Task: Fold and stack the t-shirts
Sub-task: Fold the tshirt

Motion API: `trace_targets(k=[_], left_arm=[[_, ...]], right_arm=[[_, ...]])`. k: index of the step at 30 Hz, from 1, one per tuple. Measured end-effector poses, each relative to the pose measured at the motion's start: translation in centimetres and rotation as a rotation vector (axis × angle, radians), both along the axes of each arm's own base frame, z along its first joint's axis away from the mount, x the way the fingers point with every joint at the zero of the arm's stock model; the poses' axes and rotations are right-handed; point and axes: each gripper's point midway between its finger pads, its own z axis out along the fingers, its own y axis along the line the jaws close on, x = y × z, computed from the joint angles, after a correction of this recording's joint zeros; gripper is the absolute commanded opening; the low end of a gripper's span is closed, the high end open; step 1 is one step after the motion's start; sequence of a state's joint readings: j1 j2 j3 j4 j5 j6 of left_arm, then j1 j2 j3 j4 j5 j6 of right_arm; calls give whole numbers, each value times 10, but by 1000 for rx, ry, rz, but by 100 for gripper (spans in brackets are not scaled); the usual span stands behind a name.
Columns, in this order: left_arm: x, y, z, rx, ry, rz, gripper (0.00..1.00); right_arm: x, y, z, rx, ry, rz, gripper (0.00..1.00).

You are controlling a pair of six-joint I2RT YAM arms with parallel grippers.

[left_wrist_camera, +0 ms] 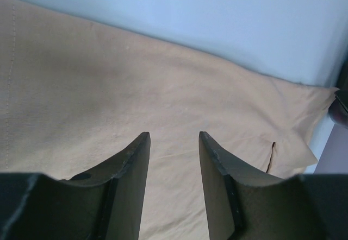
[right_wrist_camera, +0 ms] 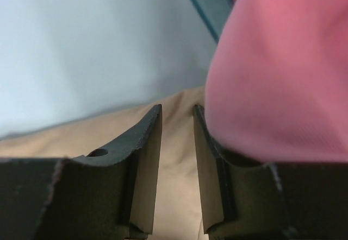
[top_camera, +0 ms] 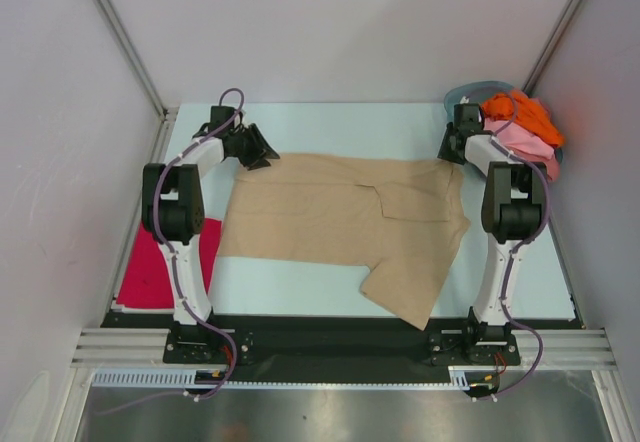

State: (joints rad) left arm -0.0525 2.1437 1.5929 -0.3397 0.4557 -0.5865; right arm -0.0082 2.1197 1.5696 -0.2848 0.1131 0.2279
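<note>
The tan t-shirt lies spread flat across the middle of the pale blue table. Its far edge runs between the two grippers, and a flap reaches toward the near edge, right of centre. A magenta-red t-shirt lies at the near left corner, partly behind the left arm. At the far right corner a pink t-shirt and an orange t-shirt are heaped in a teal basin. White walls with metal corner posts close the table in on three sides.

Both arms reach to the far side, elbows raised and wrists bent down. The left gripper sits at the tan t-shirt's far left corner, its fingers set moderately apart over the cloth. The right gripper sits at the far right corner, just beside the teal basin. Its fingers are a narrow gap apart, with tan cloth showing between them, and the pink t-shirt bulges close by on one side. Whether either pair of tips touches the cloth I cannot tell.
</note>
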Motion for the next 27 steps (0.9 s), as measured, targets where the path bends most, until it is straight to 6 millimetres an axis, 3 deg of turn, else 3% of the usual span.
trace_targets(k=[5,13,18,21,27], left_arm=[[2,3,0,3,-3,6,48],[11,17,-10,14,8,42,47],[3,24,3,25,-10,79,49],[-23,29,30,44,-47,107,52],[-102,34,123,46,-270,143,54]], right_arm=[[9,-8,-23,-46,67,-20,35],[26,-17,-24,-193,107,-29,38],[40,-23,-20,-285,91,-23,46],[42,-19,-17,-363,82,-9,63],[21,8,8,-544,80,15,86]])
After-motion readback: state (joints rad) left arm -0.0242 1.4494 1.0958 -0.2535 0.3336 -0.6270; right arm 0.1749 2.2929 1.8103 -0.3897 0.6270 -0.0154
